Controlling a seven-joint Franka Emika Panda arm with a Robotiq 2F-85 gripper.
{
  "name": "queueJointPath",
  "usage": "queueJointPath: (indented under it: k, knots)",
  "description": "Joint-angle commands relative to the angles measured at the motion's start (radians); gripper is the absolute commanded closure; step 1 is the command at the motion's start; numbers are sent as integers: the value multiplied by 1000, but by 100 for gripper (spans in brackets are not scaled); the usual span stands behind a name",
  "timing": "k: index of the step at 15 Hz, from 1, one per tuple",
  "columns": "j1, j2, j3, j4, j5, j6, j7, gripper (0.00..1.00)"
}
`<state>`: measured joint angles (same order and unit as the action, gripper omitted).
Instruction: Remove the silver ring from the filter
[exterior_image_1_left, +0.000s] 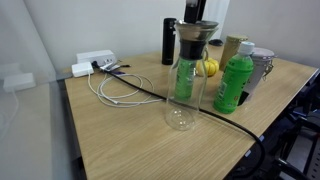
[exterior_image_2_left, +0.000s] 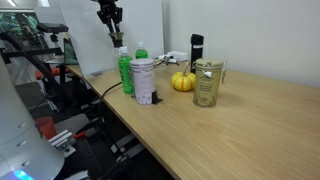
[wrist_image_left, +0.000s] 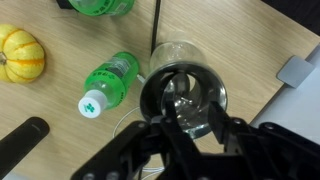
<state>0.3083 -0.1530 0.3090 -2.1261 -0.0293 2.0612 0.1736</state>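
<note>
Bright even indoor light; soft shadows; exterior views low-resolution; wrist view's near foreground blurred.

The gripper (wrist_image_left: 195, 128) fills the near edge of my wrist view as a dark mass. It is cut off there and covers the near rim of the carafe (wrist_image_left: 205, 75), so I cannot tell whether its jaws grip anything. The gourd (wrist_image_left: 20, 55) is cropped at the left edge and the black flask (wrist_image_left: 25, 140) at the near left corner. A green shape (wrist_image_left: 100, 5) at the far edge is a second green bottle, cropped. In an exterior view the gripper runs off the upper edge, the silver ring (exterior_image_1_left: 193, 32) is too small to separate from the filter (exterior_image_1_left: 192, 45), and the pale lilac tin (exterior_image_1_left: 262, 65) sits half hidden behind the green bottle (exterior_image_1_left: 235, 85).
</note>
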Motion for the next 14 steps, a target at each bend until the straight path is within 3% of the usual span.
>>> queueJointPath:
  k: [1, 14]
  knots:
    - [-7, -8, 8, -18, 0, 12, 18, 58]
    - [0, -9, 11, -60, 29, 16, 37, 61]
